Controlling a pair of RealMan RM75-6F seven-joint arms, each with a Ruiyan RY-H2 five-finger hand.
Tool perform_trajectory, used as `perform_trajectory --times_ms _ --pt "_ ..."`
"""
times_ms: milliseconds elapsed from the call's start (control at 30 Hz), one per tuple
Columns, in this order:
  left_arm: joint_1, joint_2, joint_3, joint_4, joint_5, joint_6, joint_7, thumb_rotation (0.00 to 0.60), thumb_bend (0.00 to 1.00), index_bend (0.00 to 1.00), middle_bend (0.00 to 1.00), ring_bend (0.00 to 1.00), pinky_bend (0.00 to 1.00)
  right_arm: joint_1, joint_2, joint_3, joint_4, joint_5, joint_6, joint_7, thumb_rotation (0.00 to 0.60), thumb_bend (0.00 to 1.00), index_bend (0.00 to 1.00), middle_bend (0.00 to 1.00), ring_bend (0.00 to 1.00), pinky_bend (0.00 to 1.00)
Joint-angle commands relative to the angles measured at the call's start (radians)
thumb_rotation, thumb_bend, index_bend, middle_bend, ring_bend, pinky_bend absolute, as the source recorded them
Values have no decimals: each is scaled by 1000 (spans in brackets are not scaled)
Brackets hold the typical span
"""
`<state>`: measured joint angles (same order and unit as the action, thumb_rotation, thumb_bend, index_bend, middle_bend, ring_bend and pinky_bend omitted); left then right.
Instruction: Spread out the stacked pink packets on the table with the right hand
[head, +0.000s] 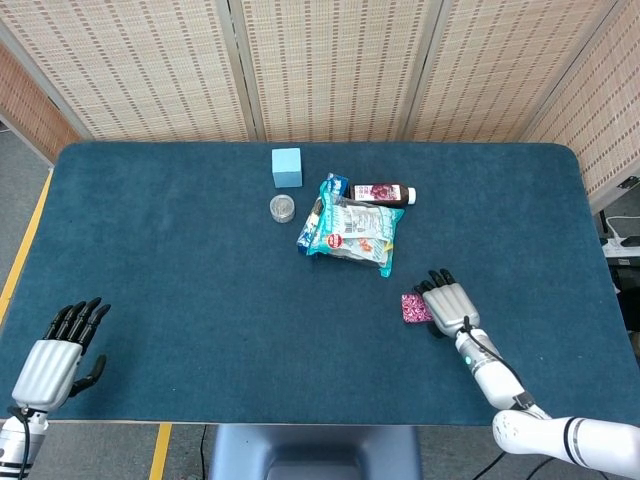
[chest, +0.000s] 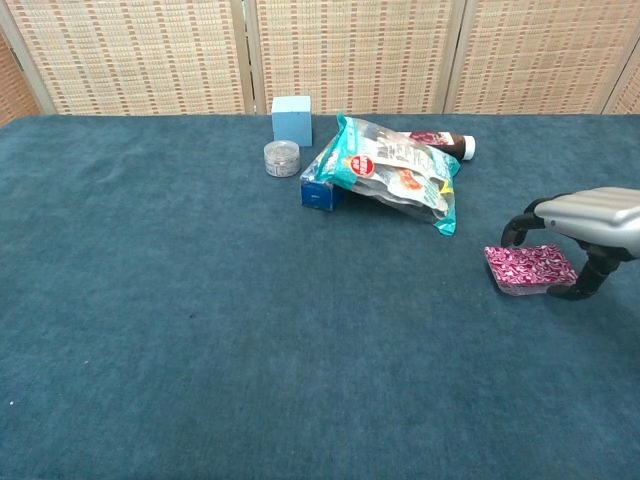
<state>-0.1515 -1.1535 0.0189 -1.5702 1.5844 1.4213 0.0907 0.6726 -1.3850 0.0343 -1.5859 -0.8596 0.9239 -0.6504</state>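
A small stack of pink patterned packets (head: 411, 307) (chest: 530, 268) lies flat on the blue table, right of centre. My right hand (head: 447, 303) (chest: 592, 213) arches over the stack's right half, palm down. Its fingers (chest: 518, 228) curve down toward the stack's far edge, and the thumb (chest: 585, 287) sits at the near right corner. The stack rests on the cloth and is not lifted. My left hand (head: 57, 352) hovers at the front left table edge with straight, spread fingers and nothing in it; only the head view shows it.
Behind the stack lies a teal snack bag (chest: 395, 175) on a blue box (chest: 318, 190), with a dark bottle (chest: 437, 143) beyond. A light blue cube (chest: 291, 120) and a small round tin (chest: 282, 158) stand further left. The table's right edge (head: 598, 250) is near.
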Motion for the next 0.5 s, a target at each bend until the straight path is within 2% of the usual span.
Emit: perform_trajectory --times_ms 33,500 --pt "0 0 1 -1 1 0 2 600 445 0 0 0 89 3 -4 -4 0 7 4 -6 600 259 226 196 22 0" --pt "0 -3 7 -7 9 1 16 600 446 0 0 0 89 9 -39 -10 7 36 53 -40 600 259 252 216 43 0"
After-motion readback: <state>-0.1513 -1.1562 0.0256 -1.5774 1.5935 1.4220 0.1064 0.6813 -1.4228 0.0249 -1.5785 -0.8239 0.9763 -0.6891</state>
